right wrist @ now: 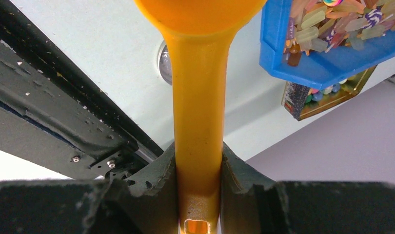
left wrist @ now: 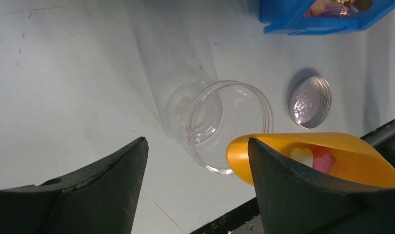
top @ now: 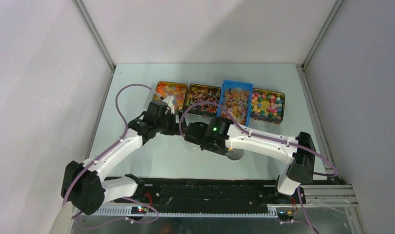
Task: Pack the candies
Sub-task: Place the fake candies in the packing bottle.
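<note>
Orange scoop (left wrist: 351,146): plastic, handle clamped in the right gripper (right wrist: 198,170), jaws closed tight on both sides of the handle; bowl held out level over the tabletop (top: 137,97), tip just beside the mouth of the jar.
Candies (left wrist: 312,158): a couple of pieces in the scoop bowl, one pale yellow, one pink-red; bulk supply in the row of containers along the far edge.
Supply row: blue bin (top: 236,100) of mixed wrapped pieces, with three metal tins (top: 171,91) beside it, two to its left and one to its right, all touching or nearly so.
Clear jar (left wrist: 191,127): open, looks empty, near the middle of the tabletop toward the near edge; cannot tell whether upright or tilted.
Silver lid (left wrist: 310,101): round, flat on the table, apart from the jar, nearer the near edge.
Left gripper (left wrist: 195,190): spread wide, nothing between the fingers (left wrist: 112,180); hanging above the jar, not touching it.
Step in hand: likely carrying a loaded scoop to the jar, pour not yet made.
Next move calls for: bringing the scoop tip over the jar mouth, then rolling the right wrist to tip the load in; probably steadying the jar with the left so a nudge from the scoop does not shift it.
Risk: pieces dropping outside the rim if tipped short.
</note>
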`<state>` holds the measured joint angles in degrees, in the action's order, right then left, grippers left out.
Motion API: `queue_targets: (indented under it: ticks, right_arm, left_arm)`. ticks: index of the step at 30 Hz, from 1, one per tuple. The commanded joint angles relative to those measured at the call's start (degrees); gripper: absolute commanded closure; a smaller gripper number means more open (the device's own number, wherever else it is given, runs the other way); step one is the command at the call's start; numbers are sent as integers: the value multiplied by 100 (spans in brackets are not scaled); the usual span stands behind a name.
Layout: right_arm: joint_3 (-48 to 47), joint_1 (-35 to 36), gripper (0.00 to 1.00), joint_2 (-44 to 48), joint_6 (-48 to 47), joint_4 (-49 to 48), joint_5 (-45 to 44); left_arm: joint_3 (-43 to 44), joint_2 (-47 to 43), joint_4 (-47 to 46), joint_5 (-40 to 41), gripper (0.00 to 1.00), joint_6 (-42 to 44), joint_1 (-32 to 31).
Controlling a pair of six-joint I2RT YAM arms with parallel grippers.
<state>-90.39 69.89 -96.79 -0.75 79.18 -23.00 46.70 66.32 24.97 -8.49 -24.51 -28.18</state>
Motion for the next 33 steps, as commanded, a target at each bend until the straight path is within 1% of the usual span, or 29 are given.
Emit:
queue_targets:
  ticks: [1,7,13,22,28,31,33]
  right_arm:
    - [-136,-48,100,60,-24,-34,53]
    - [-215,-101,100,163,-13,-67,211]
    - [-216,-179,100,374,-12,-334,528]
    - [-184,-376,100,603,15,-606,814]
    - [-169,-502,100,761,-12,-802,1210]
    - [-165,-528,100,737,-67,-824,1467]
    - [-174,-536,100,636,-59,-743,1471]
  left_arm:
    - [112,169,-412,-339,20,-32,32]
    - [23,291,-469,-151,22,-22,32]
    - [19,424,-446,-6,23,18,32]
    - [-1,533,-435,99,23,69,31]
    - [32,607,-435,94,24,91,24]
    - [32,581,-409,111,24,107,24]
    - [31,549,-416,114,24,98,25]
